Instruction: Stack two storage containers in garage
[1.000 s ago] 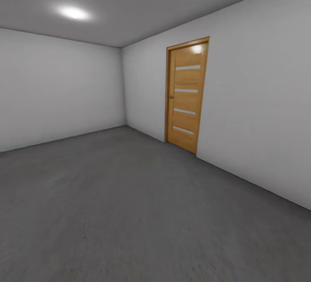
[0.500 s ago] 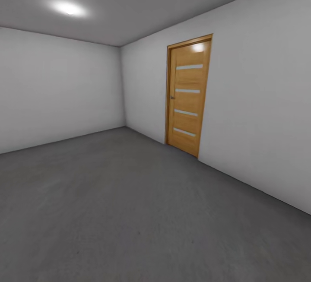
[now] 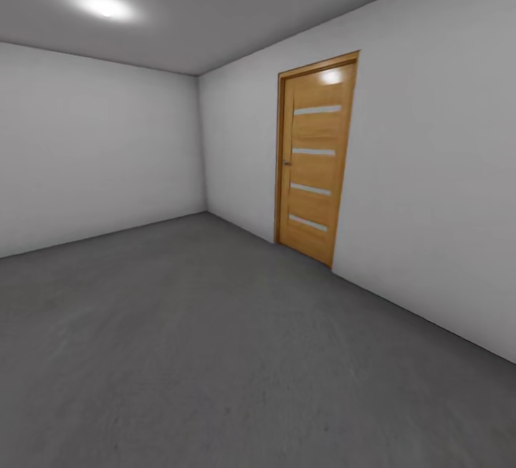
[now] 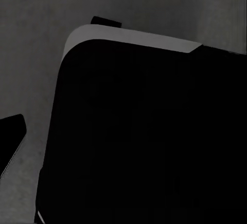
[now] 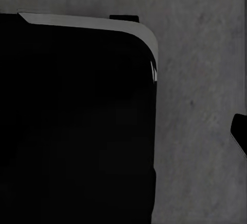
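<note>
- Fingers cannot be told apart in either wrist view, so whether each gripper is wide, narrow or holding anything cannot be told; a dark sliver [image 4: 11,134] at the edge of the left wrist view and another [image 5: 240,131] in the right wrist view are too cut off to identify.
- Large black rounded body [image 4: 144,136] with a pale rim hides most of the left wrist view; a matching black body [image 5: 72,126] hides most of the right wrist view.
- Mottled grey floor [image 3: 215,353] of the garage lies below both wrist cameras and spreads across the head view.
- Wooden door [image 3: 313,160] with four pale slats stands at about 1 o'clock in the right-hand wall [image 3: 437,188].
- Ceiling light [image 3: 104,6] glows at 11 o'clock.
- Compared with a second ago, the door sits slightly larger and further right, and the light further left: the camera has moved.
</note>
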Tool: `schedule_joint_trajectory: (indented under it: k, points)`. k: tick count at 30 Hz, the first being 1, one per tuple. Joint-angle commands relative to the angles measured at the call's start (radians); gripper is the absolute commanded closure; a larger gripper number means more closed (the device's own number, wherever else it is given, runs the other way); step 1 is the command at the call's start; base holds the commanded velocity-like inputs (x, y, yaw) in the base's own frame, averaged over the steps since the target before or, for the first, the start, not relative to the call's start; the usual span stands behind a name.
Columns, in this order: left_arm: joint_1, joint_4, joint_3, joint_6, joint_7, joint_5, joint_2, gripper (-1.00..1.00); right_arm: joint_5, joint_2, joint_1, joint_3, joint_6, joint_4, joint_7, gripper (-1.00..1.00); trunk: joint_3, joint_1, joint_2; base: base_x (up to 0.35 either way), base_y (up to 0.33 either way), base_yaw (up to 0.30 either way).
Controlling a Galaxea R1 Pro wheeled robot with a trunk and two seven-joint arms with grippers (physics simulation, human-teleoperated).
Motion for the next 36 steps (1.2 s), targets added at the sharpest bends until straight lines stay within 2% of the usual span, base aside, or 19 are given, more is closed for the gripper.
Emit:
schedule_joint_trajectory:
  k: [1, 11, 19, 36]
  points:
    - [0.0, -0.012, 0.005, 0.0, 0.0, 0.005, 0.0, -1.0, 0.0, 0.0, 0.0, 0.001, -0.003, 0.0, -0.001, -1.0, -0.001, 0.001, 0.0, 0.324, 0.0, 0.0]
    - [0.0, -0.064, 0.006, 0.012, 0.0, 0.01, 0.002, -1.0, 0.003, 0.003, 0.0, 0.001, -0.006, 0.0, 0.0, -1.0, -0.001, 0.001, 0.0, 0.324, 0.0, 0.0]
    - [0.0, -0.051, 0.007, 0.012, -0.001, 0.015, 0.003, -1.0, 0.002, 0.013, 0.0, -0.007, -0.014, -0.001, 0.002, -1.0, -0.001, 0.001, 0.0, 0.324, 0.0, 0.0]
    - [0.0, -0.048, 0.007, 0.013, -0.002, 0.015, 0.003, -1.0, 0.008, 0.01, 0.0, 0.003, -0.015, -0.001, 0.003, -1.0, -0.001, 0.001, 0.0, 0.324, 0.0, 0.0]
